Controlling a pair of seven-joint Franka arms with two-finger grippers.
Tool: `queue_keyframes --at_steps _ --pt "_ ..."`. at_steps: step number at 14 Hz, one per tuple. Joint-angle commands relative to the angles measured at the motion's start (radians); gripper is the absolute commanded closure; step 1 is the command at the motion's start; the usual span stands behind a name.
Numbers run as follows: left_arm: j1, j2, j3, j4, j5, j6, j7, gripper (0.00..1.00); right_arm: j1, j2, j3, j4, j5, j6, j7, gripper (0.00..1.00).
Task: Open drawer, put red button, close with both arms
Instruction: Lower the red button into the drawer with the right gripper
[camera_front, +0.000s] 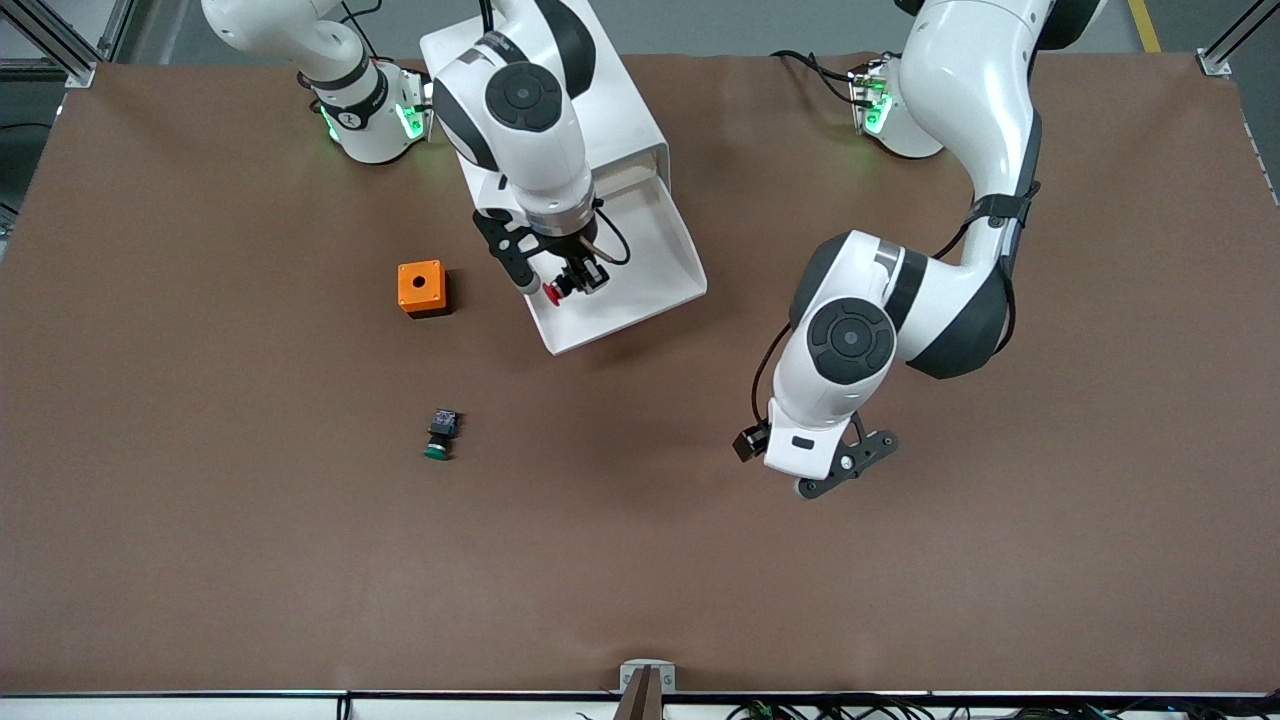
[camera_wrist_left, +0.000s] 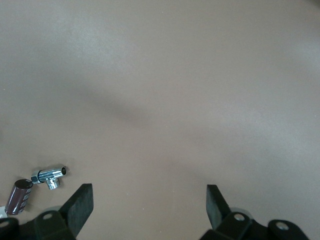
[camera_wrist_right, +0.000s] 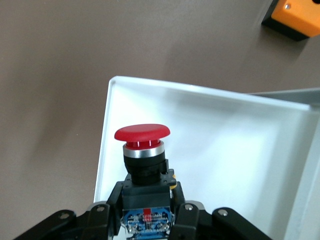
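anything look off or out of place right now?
Nothing stands out. Right gripper holds the red button over the open drawer; left gripper waits open over bare table.

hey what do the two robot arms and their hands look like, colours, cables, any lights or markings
Both arms are glossy white with rounded shells, dark grey joint bands and round dark caps at the joints. Each base glows green. Black cables run along the left arm and loop by the right arm's wrist. The left hand and right hand are black, two-fingered; the left hand's fingers are flat black pads on brackets with silver screws.
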Motion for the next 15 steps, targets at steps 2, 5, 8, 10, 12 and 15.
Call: queue_keyframes --at_steps 2,5,8,10,12,15 --pt "0.000 -0.029 -0.004 -0.033 0.008 0.009 0.006 0.01 0.019 0.071 -0.012 0.082 0.010 -0.008 0.057 1.00" --pt "-0.001 -0.029 -0.004 -0.033 0.008 0.009 0.006 0.01 0.019 0.096 -0.012 0.095 0.012 0.009 0.068 1.00" --pt "-0.001 -0.029 -0.004 -0.033 0.008 0.009 0.006 0.01 0.019 0.130 -0.012 0.119 0.012 0.011 0.091 1.00" --pt "-0.001 -0.029 -0.004 -0.033 0.008 0.009 0.006 0.01 0.021 0.150 -0.012 0.139 0.012 0.011 0.118 1.00" --pt "-0.001 -0.029 -0.004 -0.033 0.008 0.009 0.006 0.01 0.027 0.163 -0.012 0.148 0.027 0.011 0.120 1.00" --pt "-0.001 -0.029 -0.010 -0.033 0.008 0.009 0.006 0.01 0.027 0.173 -0.012 0.170 0.052 0.009 0.122 1.00"
